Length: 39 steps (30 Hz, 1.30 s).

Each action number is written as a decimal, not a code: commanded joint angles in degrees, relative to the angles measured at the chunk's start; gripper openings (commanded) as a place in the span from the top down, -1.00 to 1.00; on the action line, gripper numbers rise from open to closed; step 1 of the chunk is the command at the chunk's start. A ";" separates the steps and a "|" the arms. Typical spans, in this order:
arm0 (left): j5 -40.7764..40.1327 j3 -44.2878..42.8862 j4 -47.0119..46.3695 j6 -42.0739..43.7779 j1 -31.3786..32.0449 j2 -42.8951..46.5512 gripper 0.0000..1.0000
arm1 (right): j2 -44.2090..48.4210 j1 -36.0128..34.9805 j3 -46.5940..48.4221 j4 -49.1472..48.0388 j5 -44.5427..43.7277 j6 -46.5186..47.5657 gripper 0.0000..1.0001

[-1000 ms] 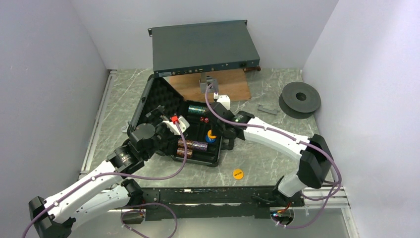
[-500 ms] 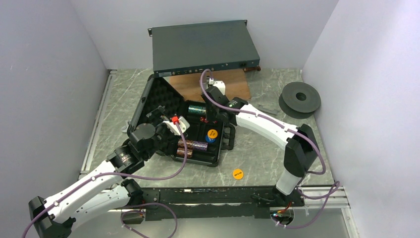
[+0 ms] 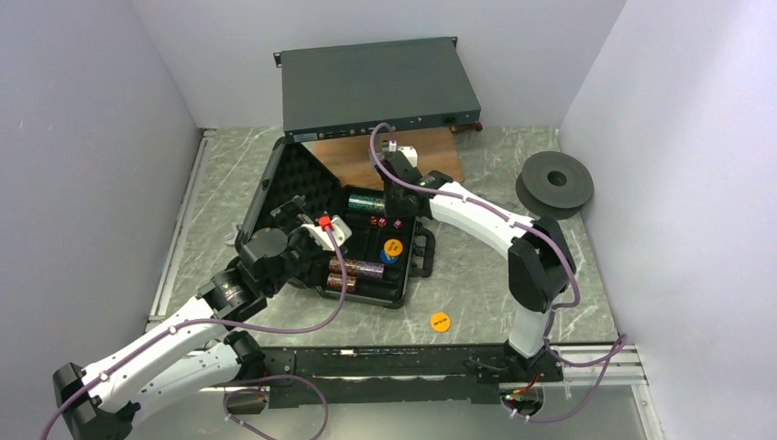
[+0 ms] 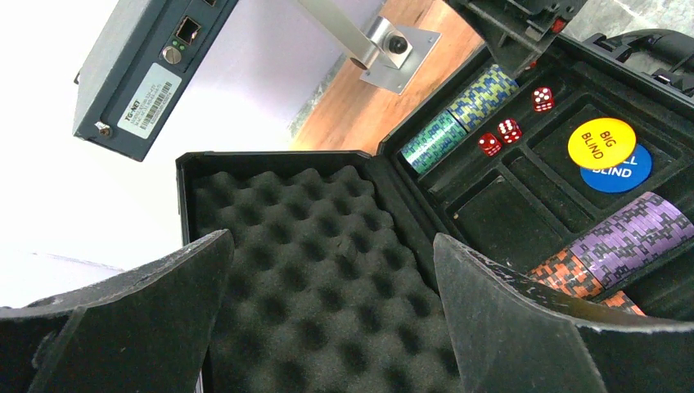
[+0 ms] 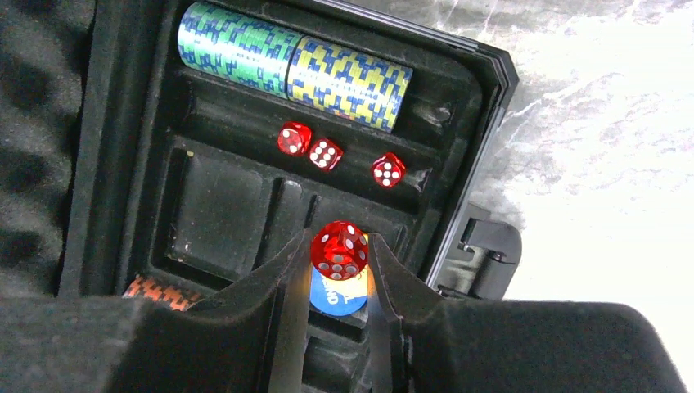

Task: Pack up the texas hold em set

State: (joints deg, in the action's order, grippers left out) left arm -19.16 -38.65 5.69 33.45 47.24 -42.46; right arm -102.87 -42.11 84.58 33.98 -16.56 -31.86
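The black case (image 3: 405,291) lies open, its foam lid (image 4: 327,246) leaning back to the left. My right gripper (image 5: 339,246) is shut on a red die (image 5: 340,248) above the tray. Under it lies a blue disc (image 5: 335,296). Three red dice (image 5: 325,154) sit in a slot beside the green and yellow chip stacks (image 5: 295,61). Purple and orange chip stacks (image 4: 630,233) fill the near slot, next to a yellow disc (image 4: 601,141). Another yellow disc (image 3: 440,321) lies on the table. My left gripper (image 4: 331,241) stands open over the foam lid.
A large grey-blue rack unit (image 3: 376,87) stands at the back, with a wooden board (image 3: 417,167) in front of it. At the right wall sits a dark grey spool (image 3: 554,183), and a small grey strip (image 3: 495,203) lies near it. A metal bracket (image 4: 393,45) stands on the board.
My right arm has swung from the case's right side back and left, so its gripper now hangs over the far slots. The left arm has not moved.
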 commanded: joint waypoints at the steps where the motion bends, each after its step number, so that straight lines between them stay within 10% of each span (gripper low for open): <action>1: 0.90 -0.46 -0.69 0.21 0.19 0.97 -0.98 | -2.12 0.53 3.35 -2.36 1.64 1.39 1.00; 33: 0.96 -0.19 -0.77 0.68 0.19 1.86 -0.98 | -13.01 1.85 6.80 -1.09 1.00 1.12 1.00; 39: 0.92 -0.19 -0.77 0.68 0.21 1.85 -0.98 | -12.70 2.11 5.94 -2.08 2.01 1.30 0.51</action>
State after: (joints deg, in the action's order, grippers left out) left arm -18.87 -38.65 5.85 33.71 47.24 -41.39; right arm -116.46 -40.49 89.95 33.32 -14.24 -31.05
